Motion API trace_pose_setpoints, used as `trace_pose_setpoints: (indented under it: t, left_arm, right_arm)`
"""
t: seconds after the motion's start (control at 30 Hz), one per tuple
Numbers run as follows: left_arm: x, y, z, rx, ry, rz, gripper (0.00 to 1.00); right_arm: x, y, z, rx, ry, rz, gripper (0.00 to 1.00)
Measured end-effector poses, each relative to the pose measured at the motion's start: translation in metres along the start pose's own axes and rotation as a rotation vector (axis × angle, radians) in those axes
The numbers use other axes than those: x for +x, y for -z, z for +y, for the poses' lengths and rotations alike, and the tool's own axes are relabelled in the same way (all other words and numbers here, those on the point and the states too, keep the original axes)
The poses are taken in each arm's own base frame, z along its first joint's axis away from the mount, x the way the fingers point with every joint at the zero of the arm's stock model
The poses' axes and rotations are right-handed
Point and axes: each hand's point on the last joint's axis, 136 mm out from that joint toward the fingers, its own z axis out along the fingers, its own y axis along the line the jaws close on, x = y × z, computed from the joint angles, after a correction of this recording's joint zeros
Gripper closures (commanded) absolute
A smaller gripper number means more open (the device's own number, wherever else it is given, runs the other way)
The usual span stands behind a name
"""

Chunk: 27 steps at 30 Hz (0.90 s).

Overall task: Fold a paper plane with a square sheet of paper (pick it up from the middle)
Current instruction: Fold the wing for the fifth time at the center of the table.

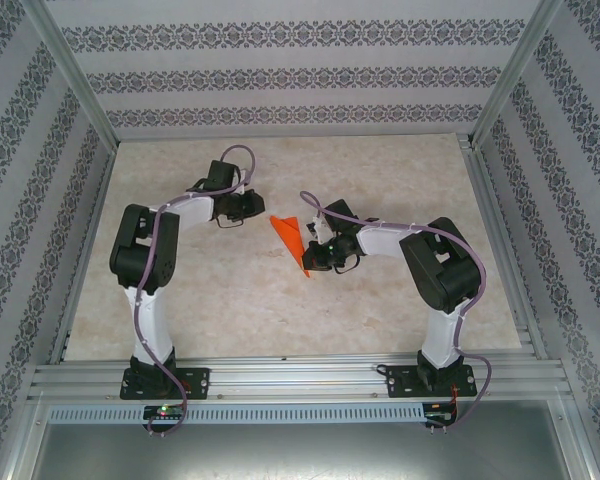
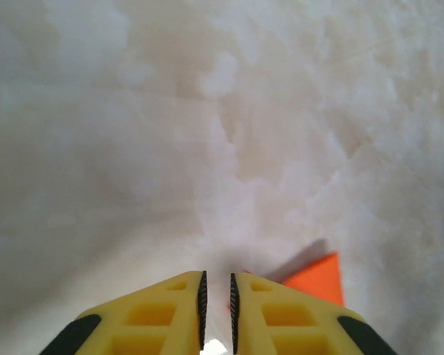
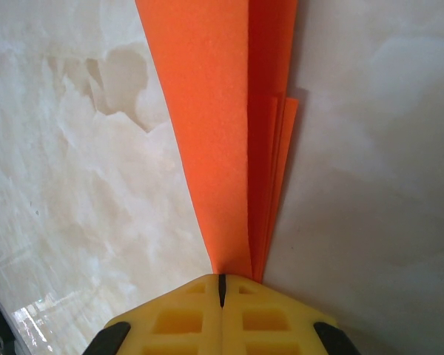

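The orange-red sheet of paper is folded into a narrow, pointed paper plane (image 1: 292, 240) at the middle of the marble table. My right gripper (image 1: 317, 256) is shut on its near end. In the right wrist view the folded layers (image 3: 222, 133) fan away from the closed fingertips (image 3: 222, 279), one wing flat on the left and stacked edges on the right. My left gripper (image 1: 242, 208) hovers just left of the plane's far end. Its yellow fingers (image 2: 217, 285) stand a narrow gap apart with bare table between them. An orange corner (image 2: 318, 279) shows behind its right finger.
The marble-patterned tabletop (image 1: 180, 300) is ringed by aluminium rails (image 1: 300, 378) at the near edge and along the sides. Patterned curtain walls (image 1: 280, 70) close off the back and both sides. Both arm bases are bolted to the near rail.
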Motion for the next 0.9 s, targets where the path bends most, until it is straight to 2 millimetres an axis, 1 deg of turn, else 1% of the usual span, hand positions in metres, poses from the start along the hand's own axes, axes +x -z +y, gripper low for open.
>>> trace_pose_setpoints:
  t: [0.13,0.2,0.27,0.33,0.47,0.57,0.67,0.77,0.9]
  left_arm:
    - [0.021,0.021,-0.029,0.079,-0.005,-0.014,0.86]
    - [0.033,0.025,-0.047,0.124,-0.019,-0.01,0.89]
    - [0.049,0.024,-0.065,0.163,-0.039,0.011,0.91]
    - [0.067,0.018,-0.079,0.192,-0.056,0.047,0.92]
    - [0.103,0.0,-0.098,0.224,-0.085,0.131,0.98]
    - [0.121,-0.012,-0.1,0.232,-0.084,0.177,0.99]
    - [0.131,-0.021,-0.089,0.217,-0.062,0.204,0.99]
    - [0.138,-0.025,-0.082,0.206,-0.043,0.224,0.99]
    - [0.142,-0.031,-0.078,0.201,-0.036,0.233,0.99]
  right_arm:
    - [0.0,0.0,0.0,-0.001,0.0,0.001,1.0]
    - [0.0,0.0,0.0,-0.002,0.0,0.001,1.0]
    - [0.0,0.0,0.0,-0.002,-0.001,0.001,1.0]
    - [0.0,0.0,0.0,-0.002,-0.001,0.001,1.0]
    - [0.0,0.0,0.0,-0.002,-0.004,0.001,1.0]
    - [0.0,0.0,0.0,-0.002,-0.004,0.001,1.0]
    - [0.0,0.0,0.0,-0.002,-0.004,0.001,1.0]
    - [0.0,0.0,0.0,-0.001,-0.004,0.001,1.0]
    - [0.0,0.0,0.0,-0.002,-0.004,0.001,1.0]
